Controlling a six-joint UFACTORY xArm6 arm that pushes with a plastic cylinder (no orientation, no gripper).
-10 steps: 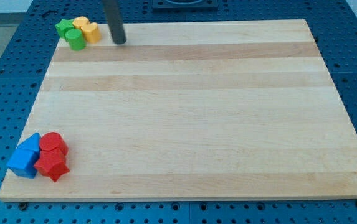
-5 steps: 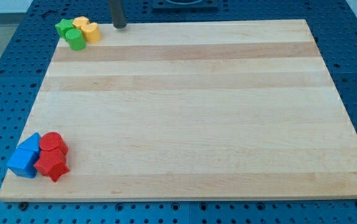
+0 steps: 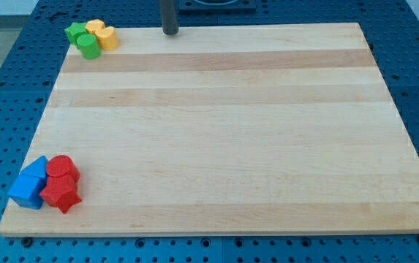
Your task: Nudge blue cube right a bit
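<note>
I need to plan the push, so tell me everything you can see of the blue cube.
The blue cube is a plain, matte bright-blue block, sitting flat at the view's bottom-left corner of the wooden board. A second blue block rests against its upper side, and the red star touches its right side, with a red cylinder just above that. My tip is far off at the view's top edge, touching nothing.

No readable text, label or number appears anywhere.

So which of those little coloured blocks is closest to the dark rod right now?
The yellow block in the top-left cluster: it sits on the cluster's right side, nearest my tip; the green blocks lie further left.
</note>
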